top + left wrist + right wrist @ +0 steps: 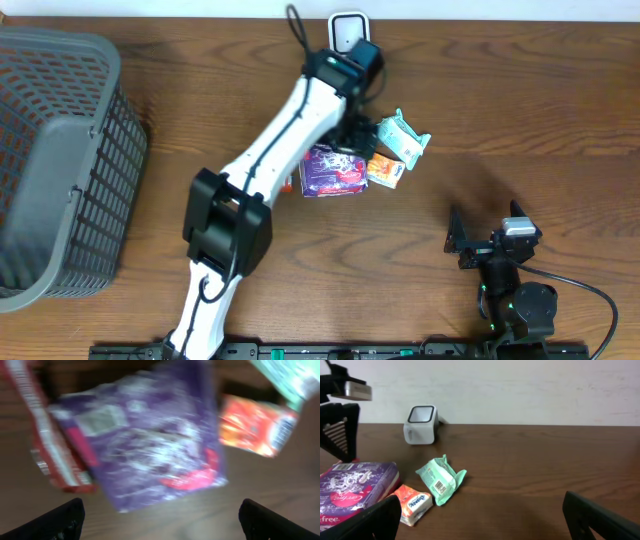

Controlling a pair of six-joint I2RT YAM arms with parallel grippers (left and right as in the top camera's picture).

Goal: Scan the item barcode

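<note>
A purple package (335, 170) lies flat on the wooden table with an orange tissue pack (385, 171) and a green wipes pack (403, 135) to its right. A red pack (288, 185) pokes out at its left. The white barcode scanner (347, 30) stands at the table's far edge. My left gripper (357, 132) hovers over these items, open and empty. In the blurred left wrist view the purple package (150, 445) lies just beyond the spread fingers (60, 520). My right gripper (458, 243) rests open at the front right, away from the items; its wrist view shows the barcode on the green pack (441, 480).
A grey mesh basket (60, 160) stands at the table's left side. The left arm (290, 130) stretches diagonally from the front edge to the scanner (421, 424). The right wrist view shows bare table between the right gripper (480, 520) and the orange pack (412, 504).
</note>
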